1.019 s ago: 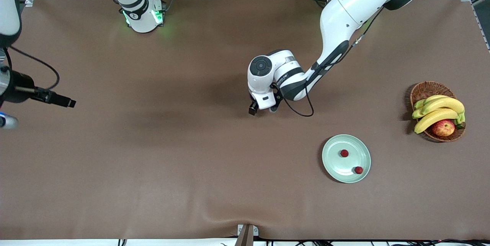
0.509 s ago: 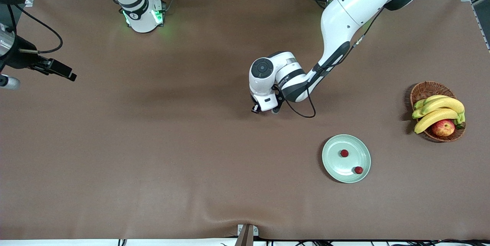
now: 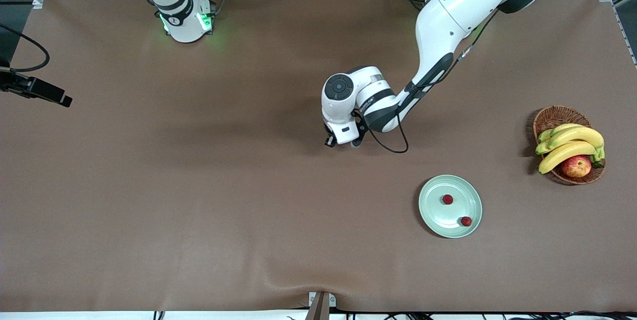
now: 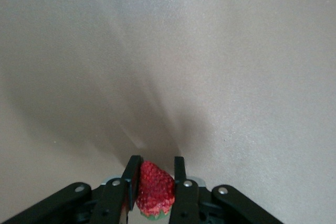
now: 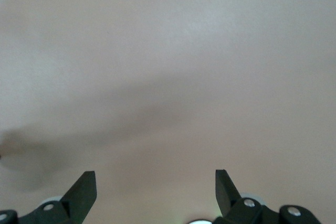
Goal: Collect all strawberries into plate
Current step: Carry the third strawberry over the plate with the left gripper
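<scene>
My left gripper (image 4: 157,160) is shut on a red strawberry (image 4: 155,190) with a green cap, held between both fingers just above the brown cloth. From the front, the left gripper (image 3: 331,142) is low over the middle of the table and the hand hides that berry. Two more strawberries (image 3: 448,199) (image 3: 466,221) lie on the pale mint-green plate (image 3: 432,210), which is nearer to the front camera and toward the left arm's end. My right gripper (image 5: 155,174) is open over bare cloth with nothing between its fingers.
A wicker basket (image 3: 553,116) with bananas (image 3: 572,142) and an apple (image 3: 576,166) stands near the table's edge at the left arm's end. A black part of the right hand (image 3: 45,94) shows at the table's edge at the right arm's end.
The left gripper has shut on the strawberry. The right hand has drawn back toward the table's edge at its own end.
</scene>
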### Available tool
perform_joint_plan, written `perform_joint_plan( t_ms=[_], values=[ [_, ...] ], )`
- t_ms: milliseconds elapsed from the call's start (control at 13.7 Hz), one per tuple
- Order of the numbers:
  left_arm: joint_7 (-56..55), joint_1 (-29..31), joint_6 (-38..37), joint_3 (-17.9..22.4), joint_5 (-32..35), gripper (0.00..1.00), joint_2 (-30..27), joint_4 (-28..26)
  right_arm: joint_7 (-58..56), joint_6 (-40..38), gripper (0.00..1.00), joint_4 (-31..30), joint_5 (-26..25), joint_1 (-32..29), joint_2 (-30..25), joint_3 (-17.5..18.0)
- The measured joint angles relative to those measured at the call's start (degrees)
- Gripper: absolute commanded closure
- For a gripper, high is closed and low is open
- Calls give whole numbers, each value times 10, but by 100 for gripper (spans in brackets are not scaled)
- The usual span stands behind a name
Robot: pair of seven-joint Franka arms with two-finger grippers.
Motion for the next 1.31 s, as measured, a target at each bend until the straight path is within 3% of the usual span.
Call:
perform_joint_plan(
  t_ms=[364,582,946,1092,1310],
  values=[
    [81,19,0,4,0,100,-10,26,0,26,0,-20,-2,0,-36,8],
    [205,78,-15,9,0,100,-32,34,0,69,0,-55,-3,0,-76,8],
    [413,209,-18,10,0,100,-51,60,0,79,0,-59,-5,0,-79,8],
    [472,238,-19,12,3,100,-52,70,0,81,0,-59,-5,0,-79,8],
    [520,246,-16,49,33,100,-49,70,0,83,0,-59,-5,0,-79,7]
  ],
)
